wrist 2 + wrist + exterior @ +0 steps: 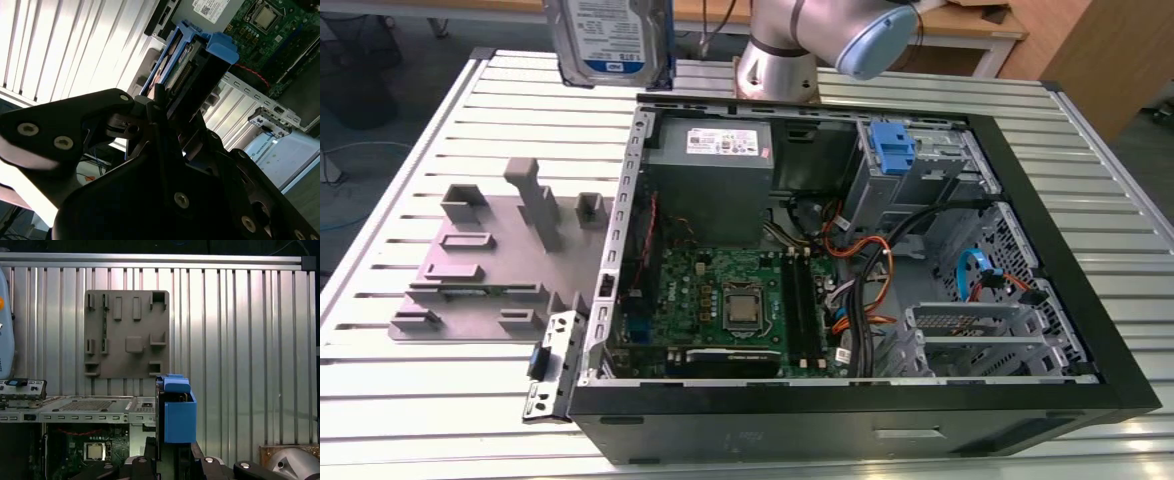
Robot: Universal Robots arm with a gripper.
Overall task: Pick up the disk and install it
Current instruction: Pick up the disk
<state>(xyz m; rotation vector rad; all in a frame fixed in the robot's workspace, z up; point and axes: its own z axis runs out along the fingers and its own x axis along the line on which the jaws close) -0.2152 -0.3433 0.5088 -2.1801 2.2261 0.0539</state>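
The disk (604, 38) is held in the air, clear of the bench (414, 420), at the upper edge of the exterior view. It is seen upright there, with its white-and-blue label turned to the camera. It hangs past the far corner of the open case (854, 430), towards the exterior view's left of the arm (834, 35).

In the second wrist view the disk (197, 57) is pinched between the black fingers (144, 102), which are closed against its two flat faces. The blue carrier end juts out beyond them. In the first wrist view the same blue end (177, 412) is seen rising from between the fingers (150, 460), over the slatted bench (240, 340).

The case lies on its side with its cover off. Inside it, a grey power supply (714, 165), a green motherboard (720, 290) and a metal cage with a blue clip (890, 150) are seen. A grey fixture plate (480, 260) is set on the bench just beside the case, on the exterior view's left; it is also shown in the first wrist view (127, 330), beyond the held disk.
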